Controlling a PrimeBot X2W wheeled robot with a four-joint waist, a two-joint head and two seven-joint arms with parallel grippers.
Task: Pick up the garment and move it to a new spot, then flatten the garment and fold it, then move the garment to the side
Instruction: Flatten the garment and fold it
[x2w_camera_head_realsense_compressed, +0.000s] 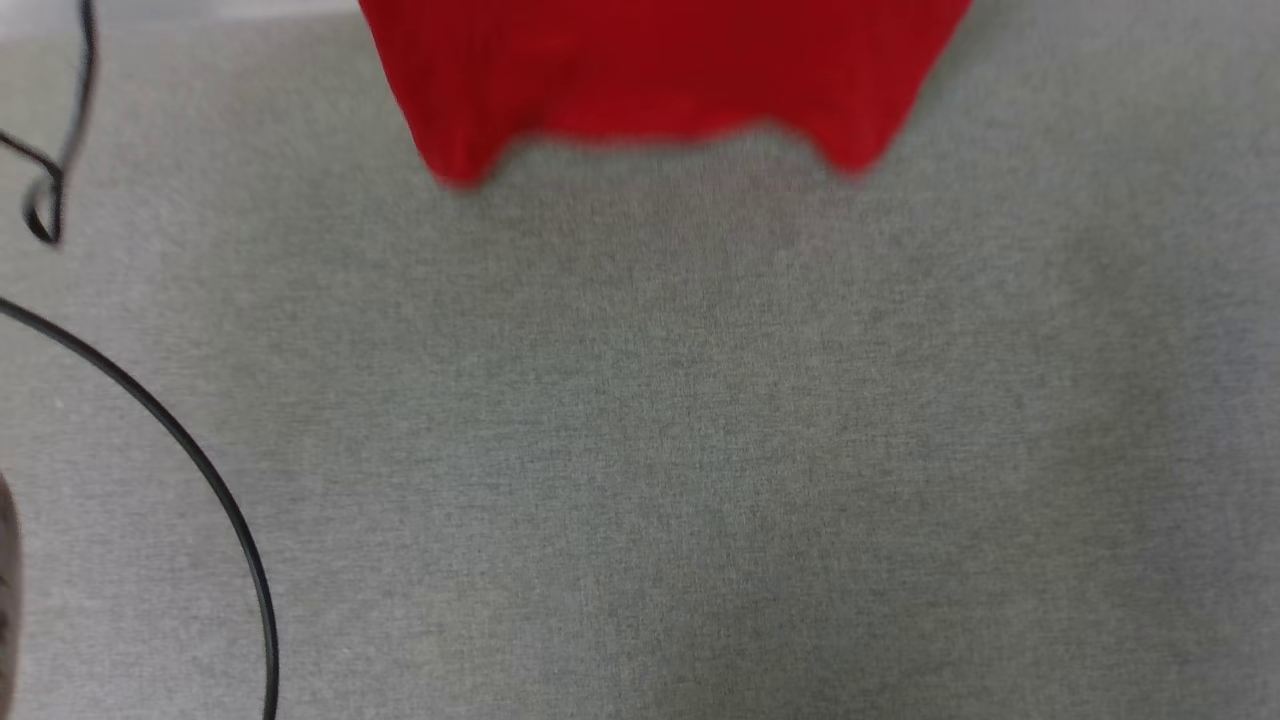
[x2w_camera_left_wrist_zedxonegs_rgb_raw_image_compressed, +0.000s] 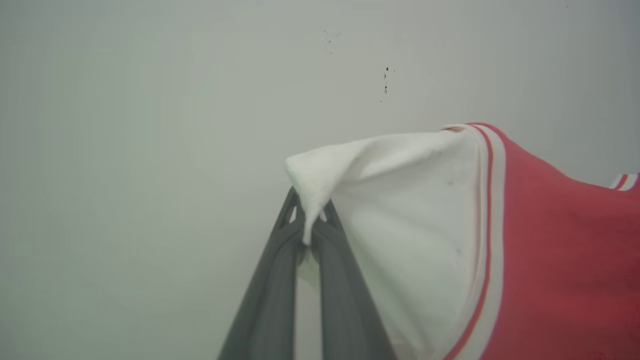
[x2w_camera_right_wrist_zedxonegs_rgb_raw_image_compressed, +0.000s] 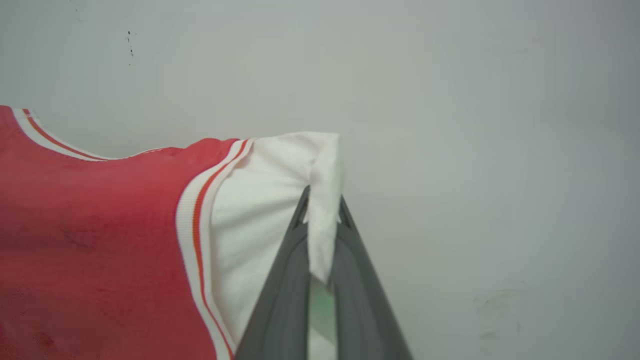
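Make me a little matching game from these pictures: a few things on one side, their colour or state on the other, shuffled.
Things:
1. shirt, main part
2. sleeve
3. cable
4. left gripper

Colour or state:
a. black, lying in a curve
b. shut, pinching cloth
c. bright red
d. white, with a striped edge

Pairs: 1-c, 2-d, 3-a, 4-b
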